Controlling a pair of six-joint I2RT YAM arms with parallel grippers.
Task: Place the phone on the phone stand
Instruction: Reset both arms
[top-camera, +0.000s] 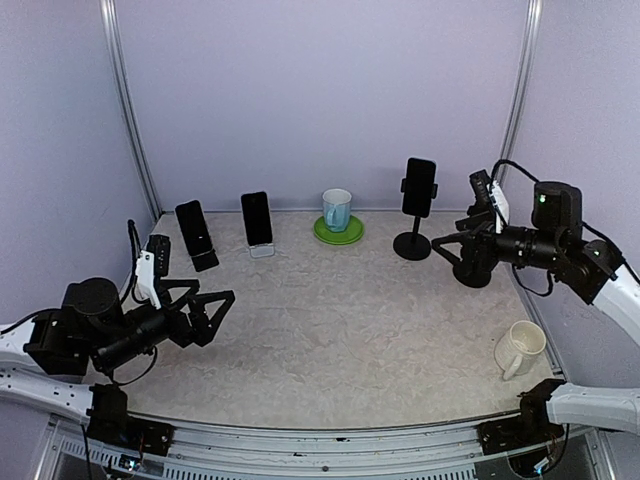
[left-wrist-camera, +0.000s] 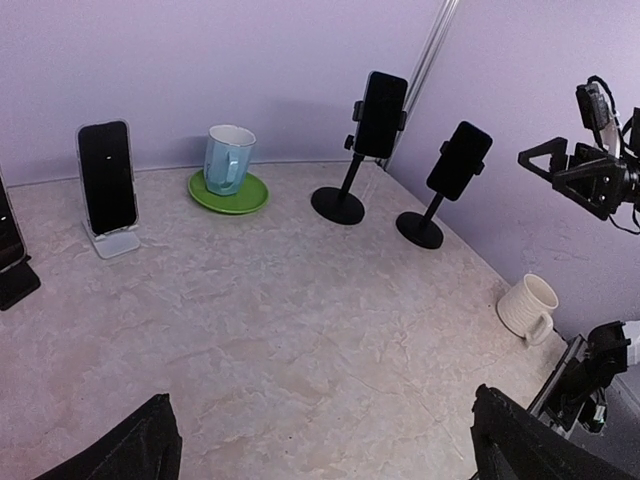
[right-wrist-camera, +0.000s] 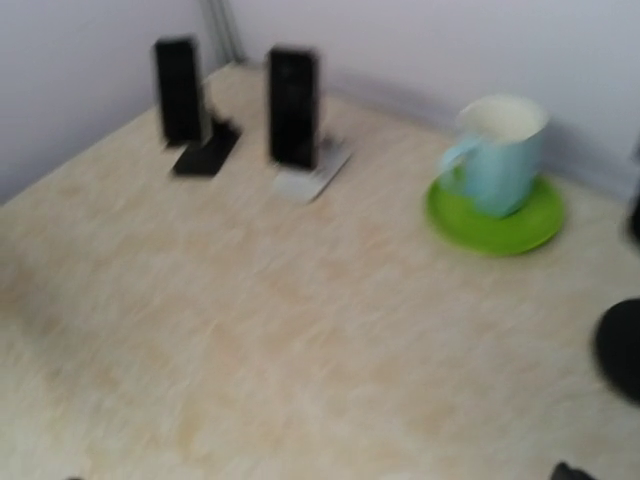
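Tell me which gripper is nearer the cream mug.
Right. The right gripper hangs farther back than the cream mug, on the same side of the table; the left gripper is far off at the opposite side.

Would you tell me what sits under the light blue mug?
A green saucer lies under the mug, its rim showing in front. The saucer's middle is covered by the mug.

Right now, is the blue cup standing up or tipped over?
Standing up. The blue cup sits upright on the green saucer, with its open mouth facing up. All three views show it that way.
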